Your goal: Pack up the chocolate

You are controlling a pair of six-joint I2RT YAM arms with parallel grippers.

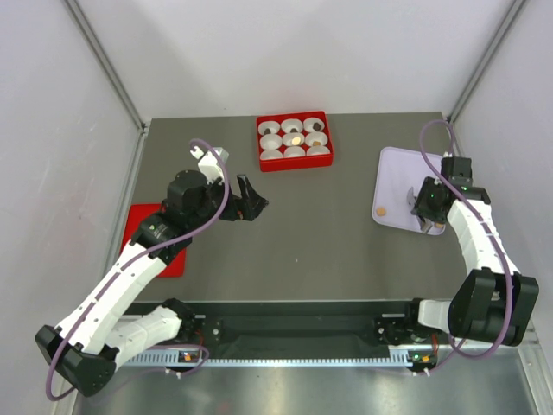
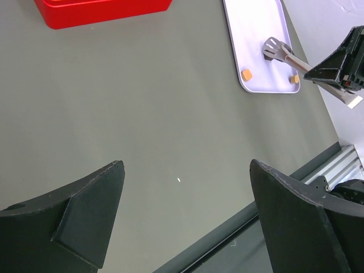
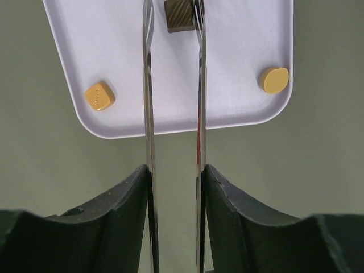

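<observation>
My right gripper (image 3: pixel 176 170) is shut on metal tongs (image 3: pixel 147 114) over the white tray (image 3: pixel 239 57). The tong tips are open around a dark brown chocolate (image 3: pixel 179 16). Two tan chocolates (image 3: pixel 99 96) (image 3: pixel 275 79) lie on the tray near its corners; one shows in the top view (image 1: pixel 379 209). The red box (image 1: pixel 262 143) of white paper cups stands at the back centre, with a tan chocolate (image 1: pixel 294 140) and dark ones (image 1: pixel 316 125) in some cups. My left gripper (image 1: pixel 251 201) is open and empty above the table's middle (image 2: pixel 186 165).
A red lid (image 1: pixel 138 220) lies flat at the left under my left arm. The white tray (image 1: pixel 393 160) sits at the right, close to the side wall. The table's metal front rail (image 2: pixel 335 156) runs below the right arm.
</observation>
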